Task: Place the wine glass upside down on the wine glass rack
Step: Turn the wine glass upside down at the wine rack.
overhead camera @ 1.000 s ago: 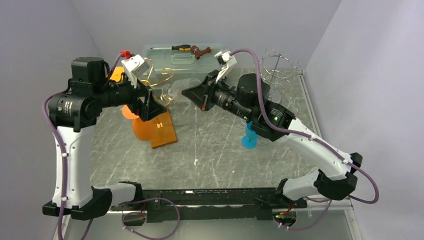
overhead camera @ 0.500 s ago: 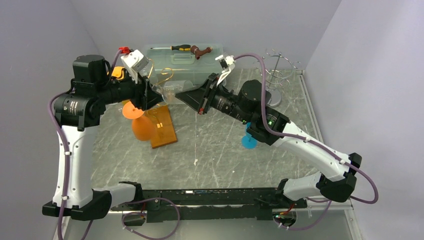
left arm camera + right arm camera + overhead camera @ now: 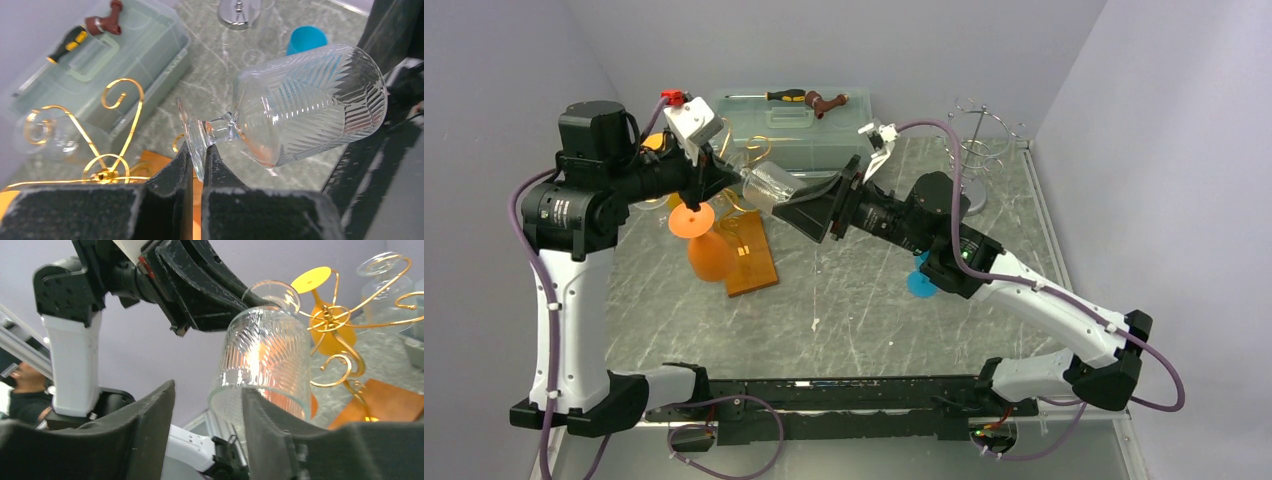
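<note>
Top: wine glass (image 3: pixel 771 187) is in mid-air between the arms, lying sideways, near the gold rack (image 3: pixel 754 148). Left wrist: left claw (image 3: pixel 197 150) is clamped on the foot (image 3: pixel 192 131) edge, a thin, slippery hold. Right wrist: right claw (image 3: pixel 207 392) has its jaws apart around the bowl rim, with a gap on one side. Light, rigid, fragile; I'd grip the stem, gently.

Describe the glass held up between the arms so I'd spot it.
Look near the clear toolbox at the back. The wine glass lies sideways in mid-air, foot pinched by the left end effector; unlike the orange glass, it is clear and ribbed.
</note>
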Robot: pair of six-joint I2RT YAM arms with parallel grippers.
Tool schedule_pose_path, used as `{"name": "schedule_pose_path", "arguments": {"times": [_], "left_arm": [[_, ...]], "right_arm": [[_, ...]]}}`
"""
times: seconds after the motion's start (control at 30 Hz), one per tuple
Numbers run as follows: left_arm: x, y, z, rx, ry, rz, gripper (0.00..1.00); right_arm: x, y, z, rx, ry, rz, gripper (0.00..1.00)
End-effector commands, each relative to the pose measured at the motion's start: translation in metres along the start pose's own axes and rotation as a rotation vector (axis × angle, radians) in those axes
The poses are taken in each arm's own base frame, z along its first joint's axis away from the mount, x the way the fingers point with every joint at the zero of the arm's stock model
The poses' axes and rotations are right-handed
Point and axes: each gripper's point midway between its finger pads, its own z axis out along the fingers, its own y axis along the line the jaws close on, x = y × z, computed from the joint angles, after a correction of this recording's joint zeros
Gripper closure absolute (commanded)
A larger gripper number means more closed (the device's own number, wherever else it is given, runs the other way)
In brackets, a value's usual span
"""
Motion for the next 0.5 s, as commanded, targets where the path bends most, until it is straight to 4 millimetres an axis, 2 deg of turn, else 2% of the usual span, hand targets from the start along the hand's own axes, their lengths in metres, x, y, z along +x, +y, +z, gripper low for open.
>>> {"name": "schedule_pose_path", "arguments": {"times": [0.0, 0.1, 0.2, 0.33, 0.47], "left_arm": [[-0.034, 0.012, -0.021, -0.095, -0.090, 0.317, 1.00], [-0.043, 0.021, -0.025, -0.144, -0.100, 0.417, 1.00], [-0.050, 0.019, -0.030, -0.141, -0.113, 0.553, 1.00], [-0.053, -0.005, -0.035, -0.082, -0.210, 0.814, 1.00], [-0.055, -0.029, -0.040, -0.015, -0.297, 1.007, 1.00]], "right_arm": [[-0.006, 0.009, -0.022, 0.005, 0.043, 0.017, 0.37], [0.011, -0.006, -0.039, 0.065, 0.109, 0.046, 0.21], [0.018, -0.021, -0.057, 0.127, 0.163, 0.046, 0.01], [0.005, -0.031, -0.065, 0.181, 0.212, -0.015, 0.00], [-0.004, -0.024, -0.045, 0.116, 0.254, -0.075, 0.00]]}}
